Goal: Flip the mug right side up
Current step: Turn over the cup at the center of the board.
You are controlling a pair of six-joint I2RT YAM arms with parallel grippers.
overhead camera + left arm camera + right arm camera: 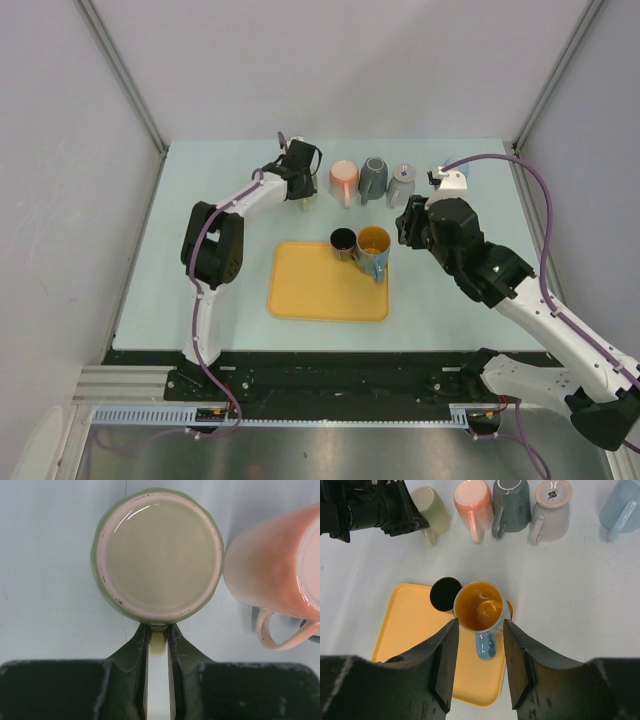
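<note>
Where the yellow tray point(300, 290) lies, toward the near edge at the middle of the table point(165, 250), two mugs stand mouth-up on its far-right part: one black mug point(343, 243) and, just beside it, one blue mug point(374, 250) with an orange interior. Both judged finished.

Right gripper point(479, 624): hangs off the tray's far-right corner, jaws spread, nothing held. The orange-lined mug shows below the gap.

Far row, set along the far edge:
- Green mug point(159, 555): the item in hand, at the left end of the row, slightly left of the far edge's middle. It stands on the table base-up; the wrist view shows a flat glazed disc inside an unglazed ring, read as its foot. Left gripper point(159, 630) is clamped on its handle point(158, 642), the pale strip pinched between the fingers. Turn not yet made; lifting, inverting and setting down are left to do.
- Pink mug point(270, 565): just beside the green, apart from it, read as base-up.
- Dark grey mug point(373, 178): next along, probably base-up.
- Light grey mug point(401, 185): a stamp shows on its upturned base.
- Pale blue mug point(622, 505): toward the far-right corner; orientation cannot be told.

Count: mugs, seven (two on the tray, five in the row); trays, one; grippers, two.
</note>
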